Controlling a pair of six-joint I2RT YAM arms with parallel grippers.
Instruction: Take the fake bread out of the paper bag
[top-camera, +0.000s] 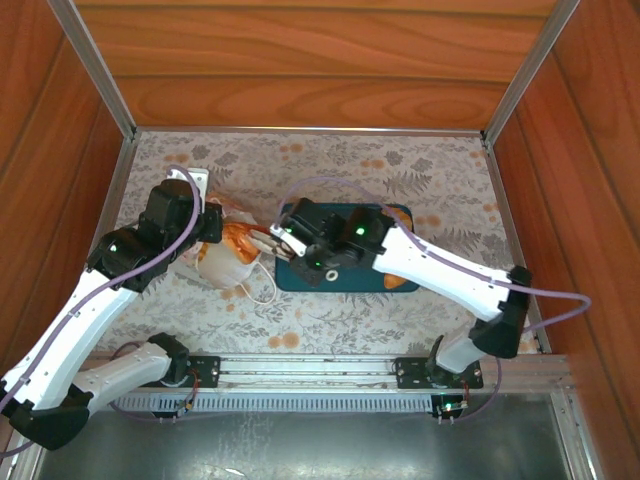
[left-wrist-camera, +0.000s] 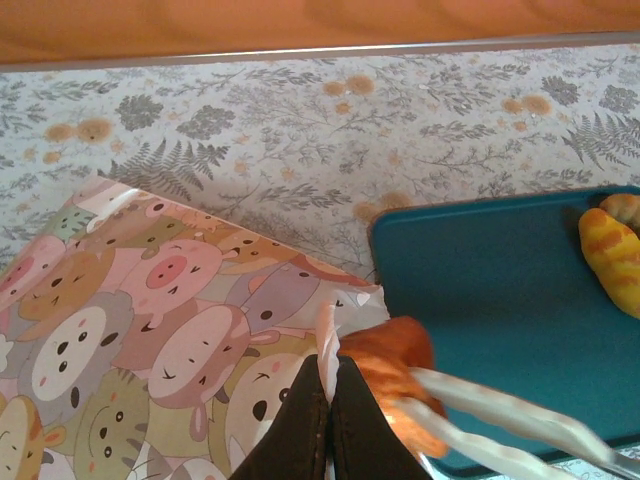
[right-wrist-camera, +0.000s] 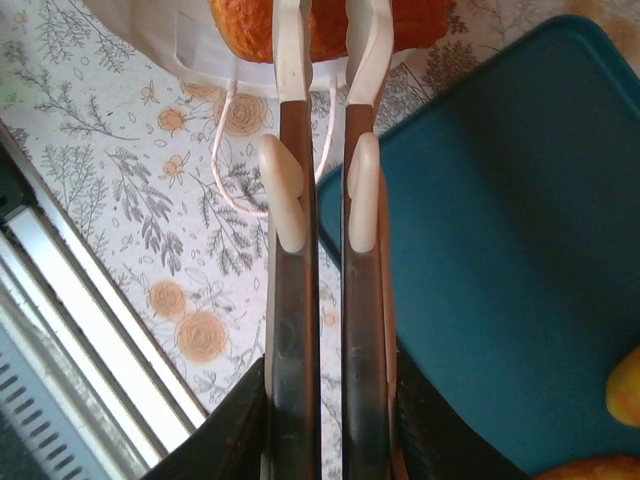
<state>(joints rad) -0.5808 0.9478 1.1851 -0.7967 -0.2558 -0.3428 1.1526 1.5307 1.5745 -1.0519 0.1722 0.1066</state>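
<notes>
Four pieces of fake bread can be counted. One orange pastry (left-wrist-camera: 390, 355) sits at the mouth of the single paper bag (left-wrist-camera: 150, 330), which lies just left of the teal tray (left-wrist-camera: 480, 300). A striped roll (left-wrist-camera: 608, 255), a browner piece (left-wrist-camera: 625, 207) and one more rest at the tray's right end. The right gripper (right-wrist-camera: 328, 20) has its two pale fingers clamped narrowly on the orange pastry. The left gripper (left-wrist-camera: 328, 375) is pinched tight on the bag's edge.

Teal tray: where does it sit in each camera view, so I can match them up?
Top external: the teal tray lies mid-table, largely under the right arm.
Left wrist: on the right side, from mid-height down.
Right wrist: across the right half.
Shared landmark: the orange pastry, beside the tray's left edge.
</notes>
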